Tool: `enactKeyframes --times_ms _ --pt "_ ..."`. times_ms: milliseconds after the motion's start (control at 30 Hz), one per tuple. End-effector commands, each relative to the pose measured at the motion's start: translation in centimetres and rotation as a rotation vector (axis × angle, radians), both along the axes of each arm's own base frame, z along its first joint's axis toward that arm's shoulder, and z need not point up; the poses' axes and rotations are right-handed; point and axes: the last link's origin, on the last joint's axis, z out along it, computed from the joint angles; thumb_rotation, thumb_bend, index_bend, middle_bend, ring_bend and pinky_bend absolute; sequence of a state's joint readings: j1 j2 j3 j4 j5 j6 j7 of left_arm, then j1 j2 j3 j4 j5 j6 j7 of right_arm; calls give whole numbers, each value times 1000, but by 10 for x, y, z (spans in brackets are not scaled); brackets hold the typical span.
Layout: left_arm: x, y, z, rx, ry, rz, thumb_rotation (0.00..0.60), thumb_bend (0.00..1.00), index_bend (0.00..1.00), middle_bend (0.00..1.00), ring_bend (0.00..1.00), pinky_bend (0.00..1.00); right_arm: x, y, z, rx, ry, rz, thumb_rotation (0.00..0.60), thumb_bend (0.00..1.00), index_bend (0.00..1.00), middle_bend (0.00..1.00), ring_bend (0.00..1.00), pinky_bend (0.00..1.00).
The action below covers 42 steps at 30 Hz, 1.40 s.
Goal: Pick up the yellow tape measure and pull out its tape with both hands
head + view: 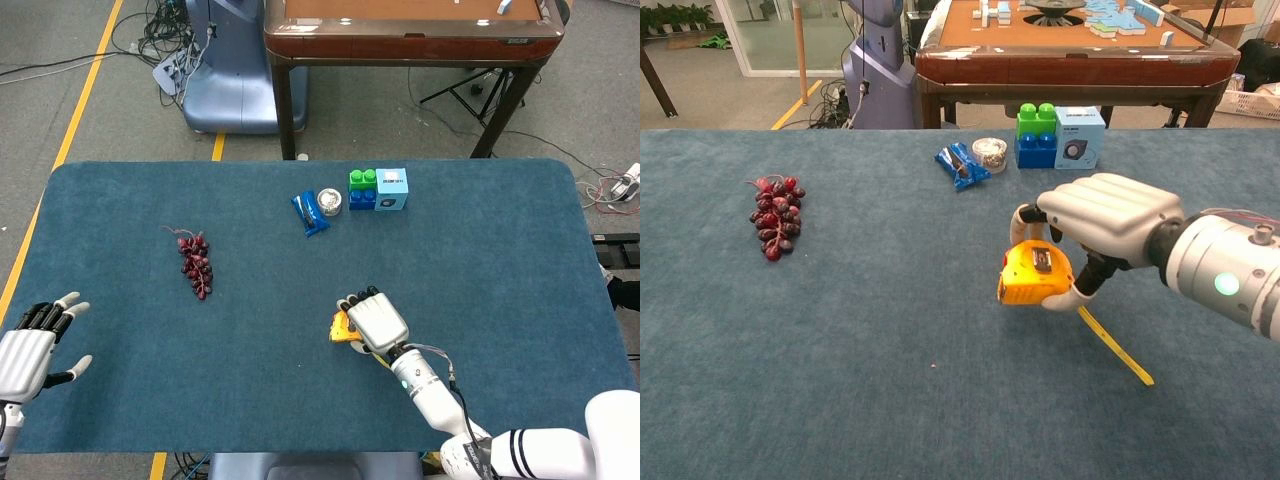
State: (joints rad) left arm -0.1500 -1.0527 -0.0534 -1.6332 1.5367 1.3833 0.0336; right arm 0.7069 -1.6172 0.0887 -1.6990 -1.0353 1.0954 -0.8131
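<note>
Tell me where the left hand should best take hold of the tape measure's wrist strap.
Probably at the free end of the yellow wrist strap, which trails down to the table from the yellow tape measure that the right hand holds. The strip lies flat and thin, so pinch it from above, across its width. The left hand is still far off.

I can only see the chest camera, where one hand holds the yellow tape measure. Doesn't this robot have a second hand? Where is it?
Observer: Yes. The head view shows the left hand at the near left corner of the table, far from the tape measure.
Visitor: Is it holding anything?
Observer: No, its fingers are spread with nothing in them.
Visitor: What lies nearest to it?
Observer: The grapes, further up the table. The hand does not touch them.
</note>
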Motion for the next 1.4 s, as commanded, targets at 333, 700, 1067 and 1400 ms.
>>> enactKeyframes --times_ms 333,700,1067,1400 --pt "42 54 -29 -126 -90 -13 600 197 192 134 171 127 41 -11 9 -45 -104 -48 600 449 539 548 347 268" --pt "68 82 -47 -136 -291 59 600 197 2 89 125 123 80 -16 -3 -53 -169 -75 600 449 539 549 348 268" --pt "79 92 -62 -144 -435 114 600 196 0 0 0 47 114 -19 -17 -73 -217 -80 600 470 546 556 359 268" --pt "83 92 -69 -135 -523 133 600 196 0 0 0 6 134 -17 -29 -85 -242 -91 600 487 546 557 361 268"
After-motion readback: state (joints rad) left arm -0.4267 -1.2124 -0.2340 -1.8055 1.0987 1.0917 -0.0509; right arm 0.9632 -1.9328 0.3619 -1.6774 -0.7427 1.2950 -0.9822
